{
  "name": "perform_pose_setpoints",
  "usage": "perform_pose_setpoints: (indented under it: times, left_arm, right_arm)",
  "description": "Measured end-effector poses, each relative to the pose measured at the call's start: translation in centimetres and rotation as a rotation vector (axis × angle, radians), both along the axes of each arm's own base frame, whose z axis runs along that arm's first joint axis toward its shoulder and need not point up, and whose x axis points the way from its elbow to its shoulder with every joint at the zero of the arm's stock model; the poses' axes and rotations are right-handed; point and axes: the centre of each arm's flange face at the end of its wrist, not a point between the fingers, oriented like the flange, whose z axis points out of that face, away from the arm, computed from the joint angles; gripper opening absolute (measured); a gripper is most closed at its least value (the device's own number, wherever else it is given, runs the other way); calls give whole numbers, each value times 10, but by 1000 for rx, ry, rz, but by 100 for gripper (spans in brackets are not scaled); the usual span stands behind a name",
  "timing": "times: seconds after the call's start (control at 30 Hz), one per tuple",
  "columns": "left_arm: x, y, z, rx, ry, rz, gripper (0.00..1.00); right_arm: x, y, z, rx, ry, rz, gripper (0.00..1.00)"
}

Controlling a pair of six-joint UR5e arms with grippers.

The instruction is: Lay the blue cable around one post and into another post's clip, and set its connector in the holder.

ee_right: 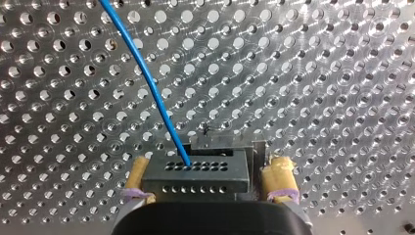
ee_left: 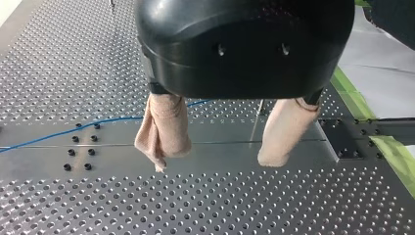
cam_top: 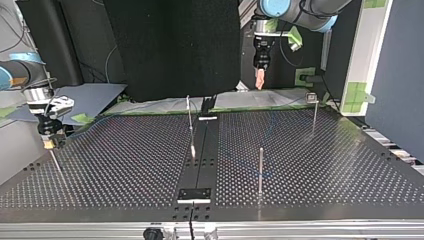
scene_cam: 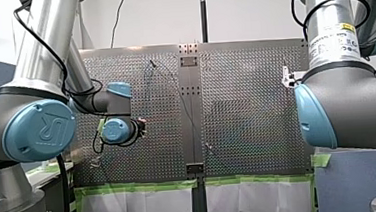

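**Connector in hand, routing not yet done**

The perforated table (cam_top: 325,165) stretches under both arms. My left gripper (ee_left: 217,160) hangs above it with its beige pads apart and nothing between them. My right gripper (ee_right: 208,169) is clamped on the black connector (ee_right: 195,178), a yellow pad at each end of the block, carried clear of the table.

The blue cable (ee_right: 147,83) leaves the connector's upper face and curves away ahead of the right gripper. In the left wrist view it lies flat on the plate just beyond the open pads, touching neither. Three thin posts stand well apart from both grippers. One (cam_top: 260,170) is bare, and another (cam_top: 313,112) carries a small clip at its top. The holder cannot be picked out with confidence.

By this look, the cable has not been laid around any post or into the clip.

The main risk is tension. If the right arm travels with the cable's slack unguided, the line could catch a post on the wrong side or drag tight and twist the connector in the pads. The grip is on the block's ends only, so a sideways pull might slip it. With the left gripper empty, nothing steers the cable into the clip.
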Motion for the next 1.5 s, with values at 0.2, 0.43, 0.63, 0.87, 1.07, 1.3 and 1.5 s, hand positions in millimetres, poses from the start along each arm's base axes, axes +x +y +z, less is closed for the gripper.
perform_pose_setpoints:
  times: [0.2,0.43,0.63,0.87,1.07,1.3,1.5]
  left_arm:
    - [0,0,0,0,0,0,100]
    - [0,0,0,0,0,0,100]
    - [0,0,0,0,0,0,100]
    - [0,0,0,0,0,0,100]
    - [0,0,0,0,0,0,100]
    - [0,0,0,0,0,0,100]
    - [0,0,0,0,0,0,100]
  right_arm:
    - [0,0,0,0,0,0,98]
    - [0,0,0,0,0,0,98]
    - [0,0,0,0,0,0,98]
    - [0,0,0,0,0,0,98]
    - [0,0,0,0,0,0,98]
    - [0,0,0,0,0,0,98]
    - [0,0,0,0,0,0,98]
